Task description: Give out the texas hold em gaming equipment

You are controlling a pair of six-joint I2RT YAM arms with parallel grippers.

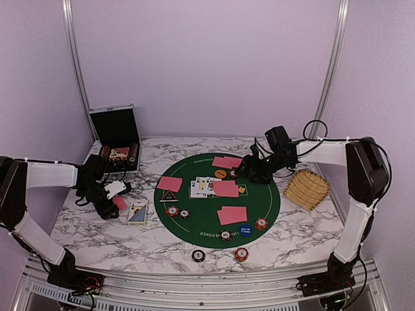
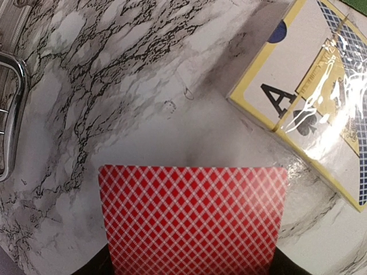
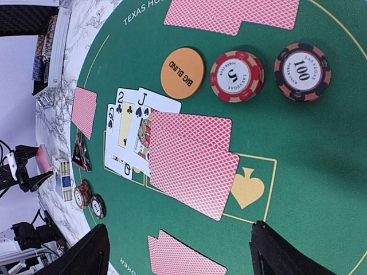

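Left gripper point(image 1: 115, 196): jaws opening around a red-backed card point(image 2: 192, 220), whose near edge runs in between the dark fingers. The card's back faces the wrist camera. It sits just above the marble table point(image 2: 114, 86), beside the card box point(image 2: 309, 97) printed with an ace of spades, and left of the green mat point(image 1: 201, 223). Right gripper point(image 3: 179, 229): fingers point(image 3: 94, 255) spread wide with nothing between them, hanging over the far right part of the mat. Under it lie the face-up cards point(image 3: 129, 129), with the 2 and J readable, partly covered by face-down cards point(image 3: 192, 163). Beyond those: orange button point(image 3: 182, 73) marked BIG BLIND, a 5 chip point(image 3: 236, 75) just beside it, then a 100 chip point(image 3: 302, 71). Blue button point(image 1: 244, 229) near the mat's near edge; black triangular marker point(image 1: 169, 196) at its left edge. Near chip point(image 1: 198, 255) and second chip point(image 1: 241, 254) lie off the mat on the marble. Open case point(image 1: 115, 139) far left; wicker tray point(image 1: 306, 189) right of the mat.
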